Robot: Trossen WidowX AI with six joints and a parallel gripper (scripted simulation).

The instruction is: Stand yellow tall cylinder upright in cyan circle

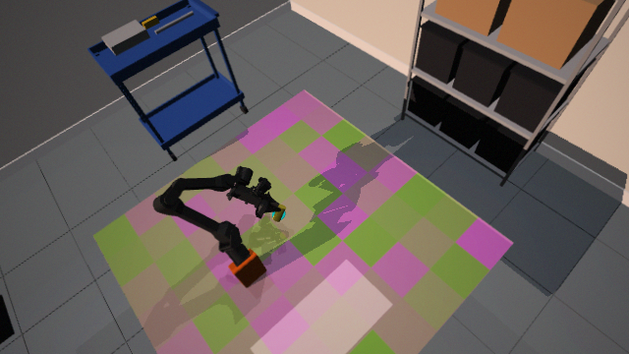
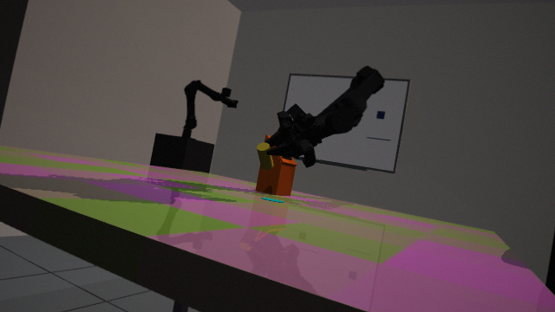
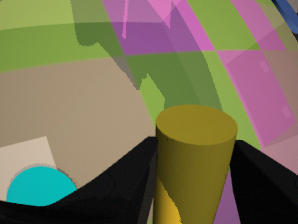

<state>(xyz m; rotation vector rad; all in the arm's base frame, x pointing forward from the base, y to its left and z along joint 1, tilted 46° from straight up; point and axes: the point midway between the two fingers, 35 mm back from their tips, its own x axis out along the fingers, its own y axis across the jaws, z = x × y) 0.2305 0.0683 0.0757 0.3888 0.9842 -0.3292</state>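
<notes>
The yellow tall cylinder (image 1: 279, 214) (image 2: 265, 158) (image 3: 194, 167) is held in the air, near upright but leaning a little, its top end toward the left in the exterior view. My gripper (image 1: 278, 208) (image 2: 267, 150) (image 3: 194, 148) is shut on it, with one black finger on each side in the wrist view. The cyan circle (image 2: 273, 199) (image 3: 41, 187) lies flat on the table below; the exterior view shows a gap between it and the cylinder's lower end. In the wrist view it is at the lower left, partly hidden by a finger. In the top view the cylinder overlaps it.
The arm's orange base block (image 1: 248, 268) (image 2: 276, 175) stands on the checkered table (image 1: 418, 194), behind the circle in the exterior view. A blue cart (image 1: 192, 114) and a shelf rack (image 1: 491, 43) stand beyond the table. A second black arm (image 2: 191, 106) shows in the background.
</notes>
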